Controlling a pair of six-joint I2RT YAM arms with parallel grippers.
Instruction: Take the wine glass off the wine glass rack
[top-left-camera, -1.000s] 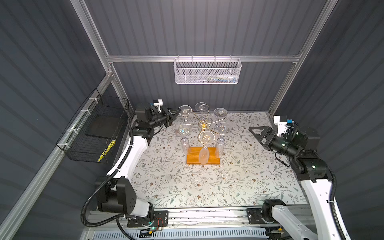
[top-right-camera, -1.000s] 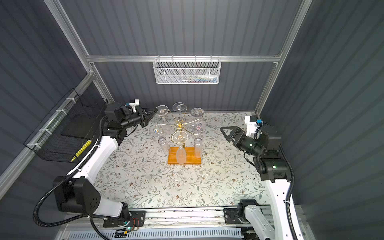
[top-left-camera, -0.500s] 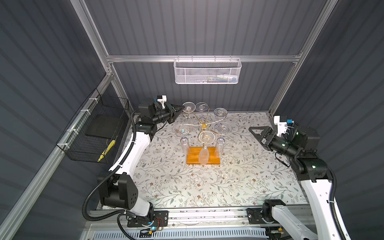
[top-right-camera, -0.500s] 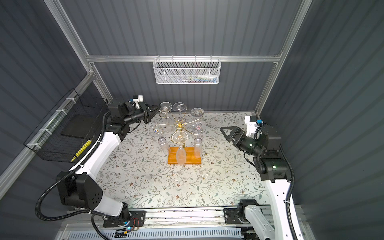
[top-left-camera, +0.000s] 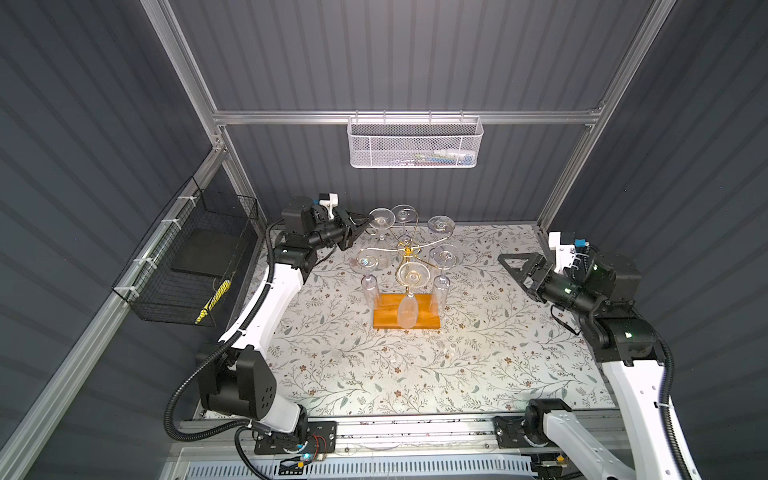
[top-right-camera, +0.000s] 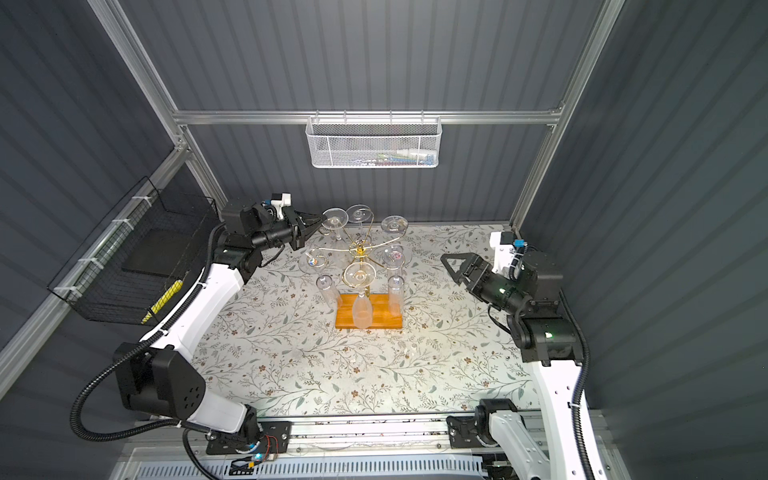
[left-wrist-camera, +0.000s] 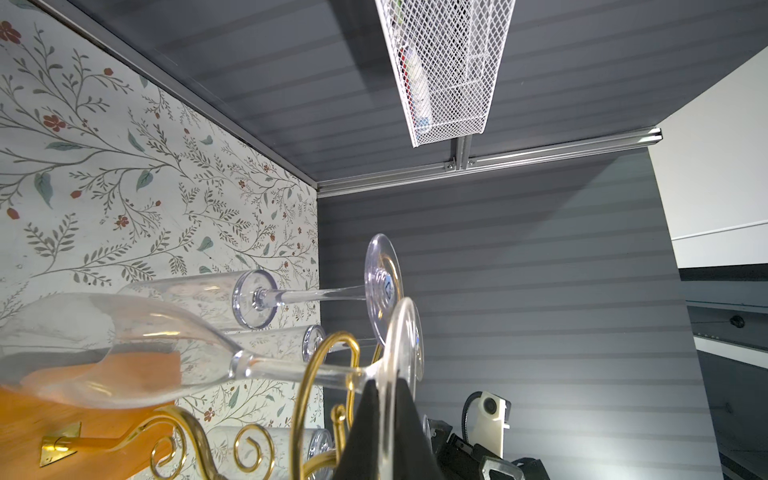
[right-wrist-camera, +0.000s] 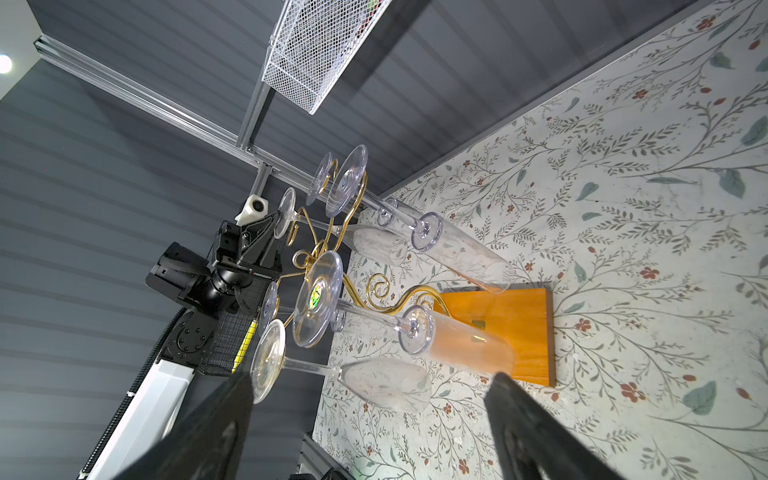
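The clear tulip-bowled wine glass (left-wrist-camera: 124, 345) hangs bowl-down at the rear-left of the gold wine glass rack (top-left-camera: 409, 249). The left gripper (top-left-camera: 370, 217) pinches its round foot; the right gripper (top-left-camera: 503, 259) stands wide open, well apart.

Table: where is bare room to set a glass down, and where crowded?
Bare cloth lies between the rack and the front rail, and between the rack and the open right gripper. Crowded: among the rack's hanging glasses, where the left gripper pinches a wine glass foot.
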